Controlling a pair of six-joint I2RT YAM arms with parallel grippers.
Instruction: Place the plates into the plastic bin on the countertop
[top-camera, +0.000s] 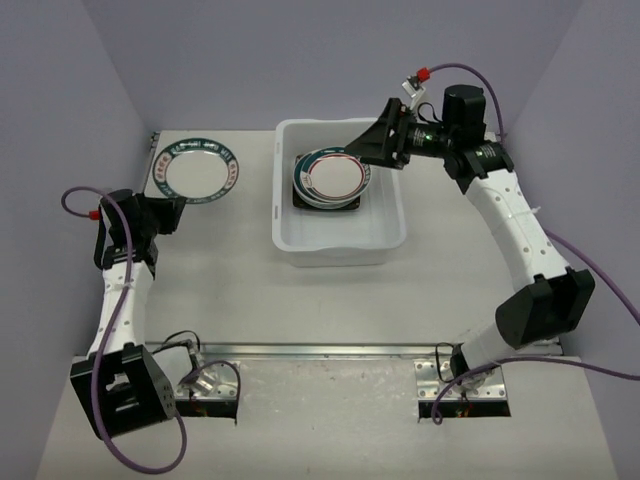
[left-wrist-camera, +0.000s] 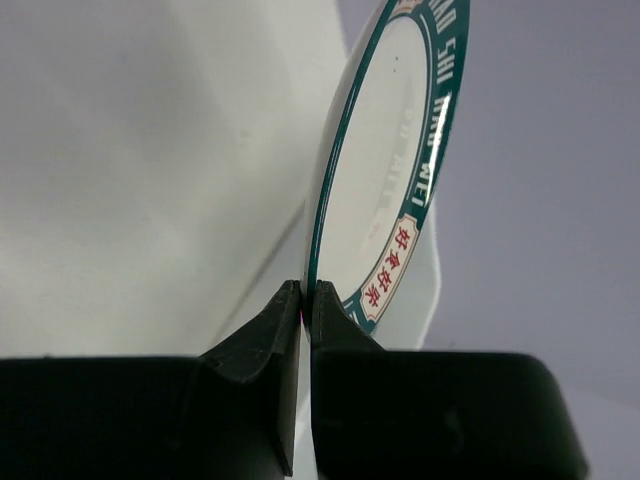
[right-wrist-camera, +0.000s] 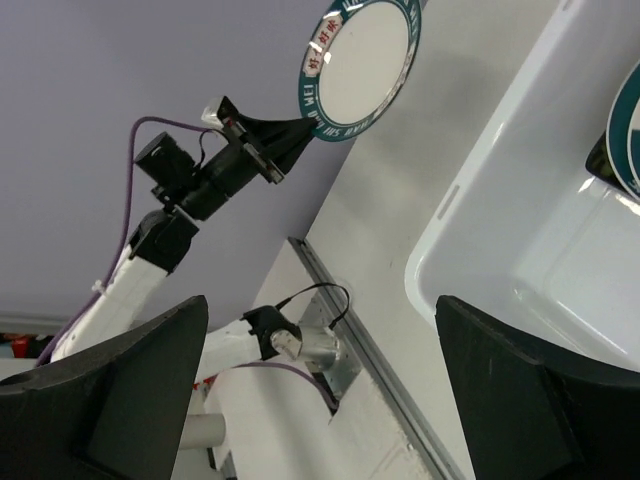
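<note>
Left wrist: left gripper (left-wrist-camera: 307, 292) pinches plate (left-wrist-camera: 385, 170) rim; right gripper (right-wrist-camera: 320, 310) spread wide.

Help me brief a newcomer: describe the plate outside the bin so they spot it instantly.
Find the white translucent plastic bin mid-table, then look left. The left pincer grips a round white teal-rimmed plate there. Every other plate lies stacked inside the bin.
</note>
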